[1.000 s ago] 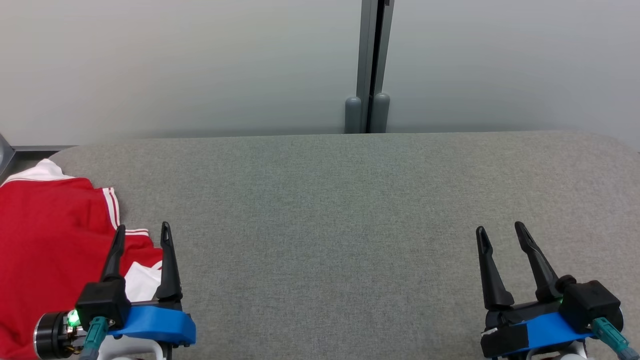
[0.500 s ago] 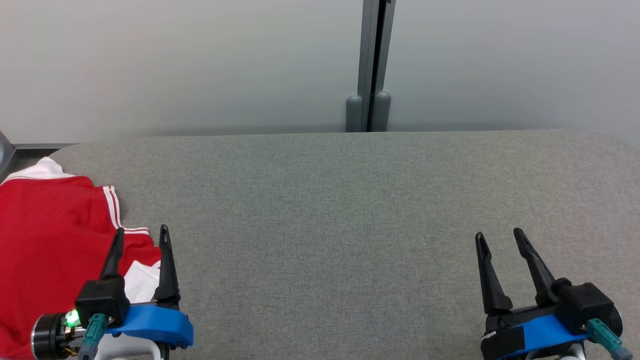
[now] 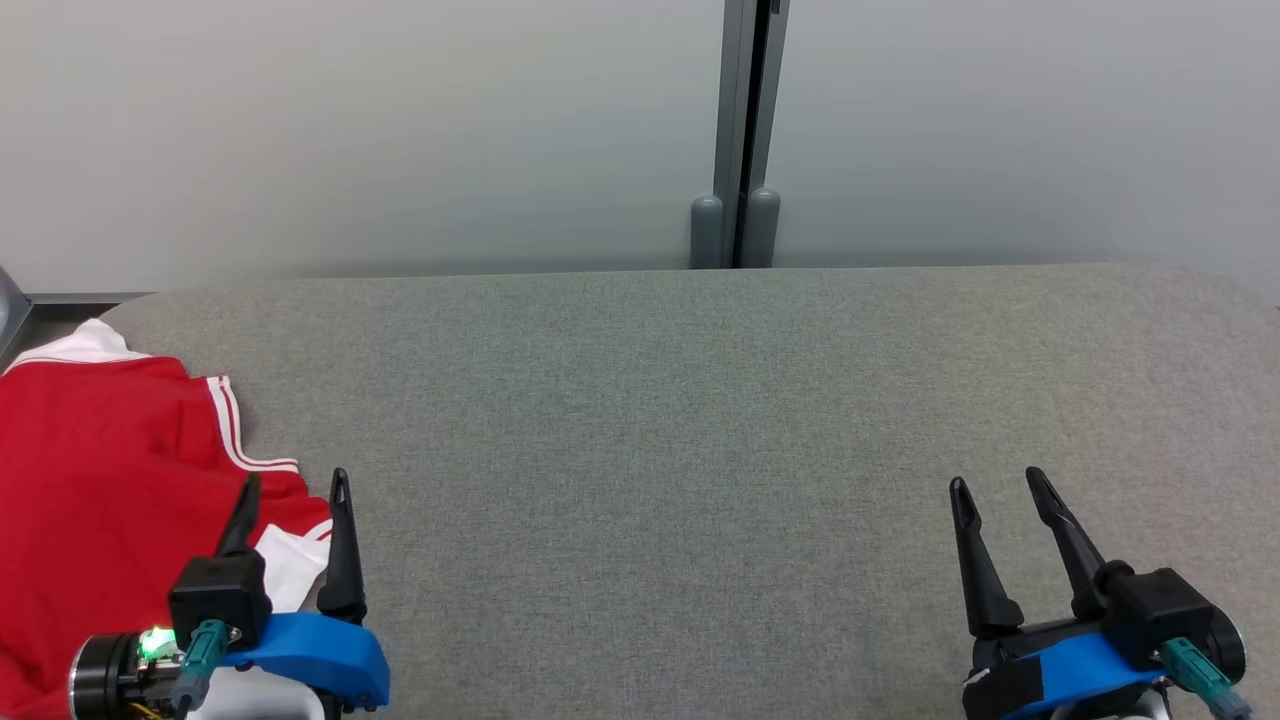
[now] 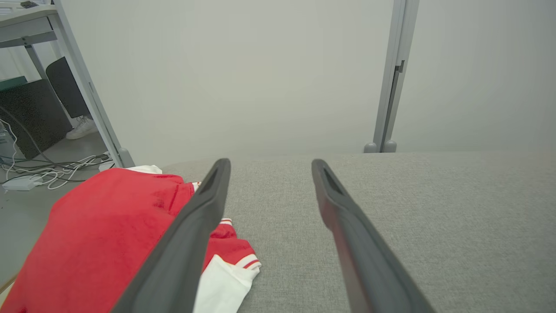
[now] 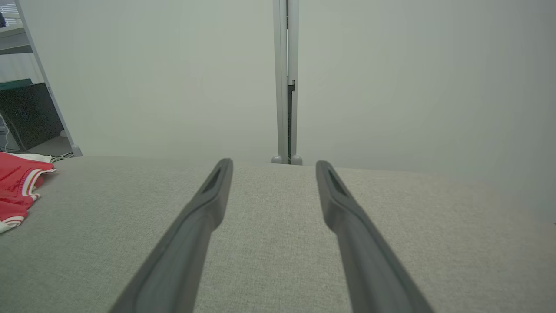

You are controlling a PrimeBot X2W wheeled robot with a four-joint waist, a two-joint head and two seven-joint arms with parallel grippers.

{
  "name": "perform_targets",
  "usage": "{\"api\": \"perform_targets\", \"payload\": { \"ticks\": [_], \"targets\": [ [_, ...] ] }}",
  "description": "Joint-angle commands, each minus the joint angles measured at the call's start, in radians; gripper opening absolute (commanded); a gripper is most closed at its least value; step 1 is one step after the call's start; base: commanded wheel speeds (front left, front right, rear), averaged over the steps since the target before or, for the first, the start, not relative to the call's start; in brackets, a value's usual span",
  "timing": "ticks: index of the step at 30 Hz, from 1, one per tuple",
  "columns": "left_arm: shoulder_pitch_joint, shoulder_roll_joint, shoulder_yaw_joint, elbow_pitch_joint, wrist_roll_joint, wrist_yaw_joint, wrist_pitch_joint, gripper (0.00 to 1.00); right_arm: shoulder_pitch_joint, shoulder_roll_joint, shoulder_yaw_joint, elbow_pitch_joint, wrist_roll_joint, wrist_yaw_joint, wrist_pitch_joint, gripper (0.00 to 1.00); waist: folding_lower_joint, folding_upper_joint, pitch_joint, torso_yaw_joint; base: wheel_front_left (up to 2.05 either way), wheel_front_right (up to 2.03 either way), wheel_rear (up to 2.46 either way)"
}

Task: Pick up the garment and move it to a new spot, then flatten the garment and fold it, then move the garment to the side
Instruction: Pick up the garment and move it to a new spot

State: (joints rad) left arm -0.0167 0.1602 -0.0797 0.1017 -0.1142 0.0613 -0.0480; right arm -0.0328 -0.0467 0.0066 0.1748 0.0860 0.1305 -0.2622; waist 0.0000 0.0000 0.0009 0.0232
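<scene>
One crumpled red-and-white fabric garment (image 3: 100, 480) is recorded at the left edge of the grey padded table (image 3: 700, 400), possibly overhanging, with left gripper (image 3: 295, 478) and right gripper (image 3: 998, 480) jaws parted, a floorward slip being a risk should a later pinch be shallow.

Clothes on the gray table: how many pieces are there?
1. A red garment with white trim lies at the table's left end, beside the left gripper. It runs off the picture's edge, so more could be hidden there.

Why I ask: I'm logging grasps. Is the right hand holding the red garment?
No: the right hand stands open over bare grey padding, the red garment lying apart.
</scene>
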Motion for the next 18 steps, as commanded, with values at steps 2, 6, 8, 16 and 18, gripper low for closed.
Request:
{"api": "perform_targets", "payload": {
  "ticks": [2,6,8,16,18],
  "targets": [
    [0.012,0.009,-0.008,-0.001,-0.008,-0.006,0.017,1.0,-0.009,-0.007,-0.004,0.009,-0.014,0.0,-0.003,1.0,0.0,0.0,-0.001,0.001,0.0,0.0,0.0],
    [0.012,0.013,-0.01,-0.006,-0.009,0.0,0.03,1.0,-0.011,-0.007,-0.007,0.017,-0.021,0.0,0.009,1.0,0.0,0.0,-0.001,0.001,0.0,0.0,0.0],
    [0.014,0.014,-0.011,-0.008,-0.011,0.003,0.033,1.0,-0.011,-0.007,-0.009,0.018,-0.023,0.0,0.015,1.0,0.0,0.0,-0.002,0.002,0.0,0.0,0.0],
    [0.017,0.016,-0.013,-0.013,-0.02,0.007,0.034,1.0,-0.008,-0.007,-0.013,0.014,-0.024,0.0,0.029,1.0,0.0,0.0,-0.002,0.003,0.0,0.0,0.0],
    [0.016,0.017,-0.013,-0.012,-0.023,0.007,0.032,1.0,-0.006,-0.007,-0.013,0.01,-0.024,0.0,0.031,1.0,0.0,0.0,-0.002,0.005,0.0,0.0,0.0]
  ]
}}
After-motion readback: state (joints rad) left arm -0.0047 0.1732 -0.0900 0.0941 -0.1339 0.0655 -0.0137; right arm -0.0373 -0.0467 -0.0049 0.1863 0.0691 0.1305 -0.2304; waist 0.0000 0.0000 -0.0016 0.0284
